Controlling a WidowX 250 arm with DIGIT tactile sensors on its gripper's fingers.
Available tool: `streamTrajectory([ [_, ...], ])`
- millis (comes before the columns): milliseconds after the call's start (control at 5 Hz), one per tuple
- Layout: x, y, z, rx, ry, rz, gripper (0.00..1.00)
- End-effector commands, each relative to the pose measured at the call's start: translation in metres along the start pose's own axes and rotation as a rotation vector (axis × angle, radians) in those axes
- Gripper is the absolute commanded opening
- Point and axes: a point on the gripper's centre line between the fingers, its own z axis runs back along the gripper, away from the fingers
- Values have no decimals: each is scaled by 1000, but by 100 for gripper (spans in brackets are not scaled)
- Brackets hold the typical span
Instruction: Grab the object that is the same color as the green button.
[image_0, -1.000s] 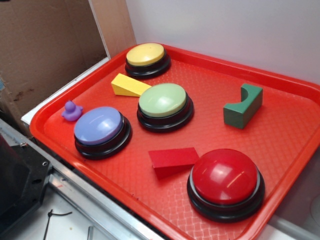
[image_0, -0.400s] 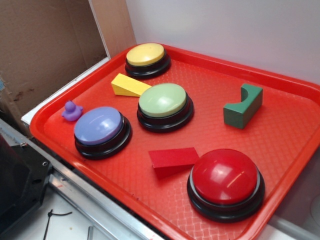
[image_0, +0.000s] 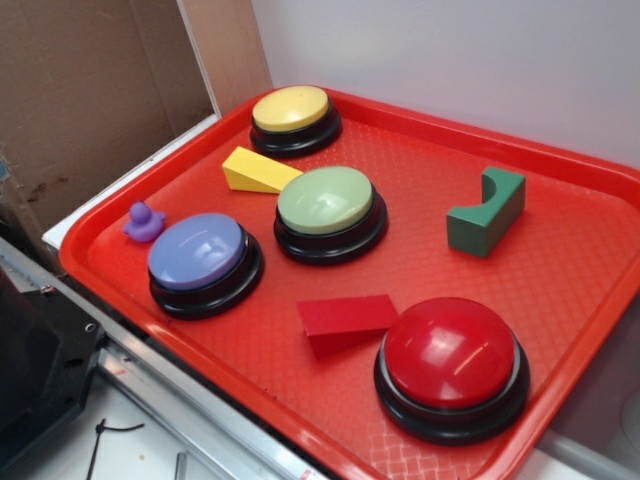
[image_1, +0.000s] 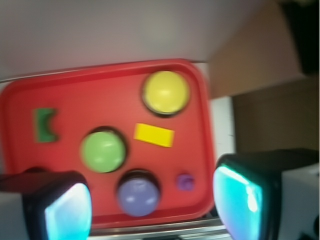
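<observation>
Fingertips (image_1: 67, 210) of the gripper (image_1: 152, 202) fill the bottom corners of the blurred wrist view, set wide apart with nothing between them, high above the red tray (image_0: 560, 300); the gripper does not show in the exterior view at all. In that wrist view the left fingertip covers the tray's near corner at about 8 o'clock, where what is probably the red button shows only as a dark sliver. From the exterior camera, the red button (image_0: 452, 365) sits nearest, at 5 o'clock on the tray, with a red wedge (image_0: 345, 320) just beside it toward 9 o'clock. Farther in, the purple button (image_0: 203, 262) stands at 8 o'clock, and a small purple duck (image_0: 143, 222) near the rim beyond it; its details are too small to make out. The green button (image_0: 329, 211) holds the middle of the tray. A yellow wedge (image_0: 258, 172) lies just beside it at 10 o'clock. The object (image_0: 486, 213), dark green with its curved notch facing sideways, lies alone at 3 o'clock of the green button, well apart from it and from every other piece, nothing standing over it. Farthest, at 11 o'clock, is the yellow button (image_0: 293, 117), near the tray's back rim. The tray's right edge runs out of the exterior view.
</observation>
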Motion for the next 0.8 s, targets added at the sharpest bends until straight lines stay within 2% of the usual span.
streamTrajectory([
  [0, -12, -102, 10, -33, -55, -178, 100],
  [200, -24, -147, -1, -34, -32, -230, 100],
  [600, -24, -147, -1, -34, -32, -230, 100],
])
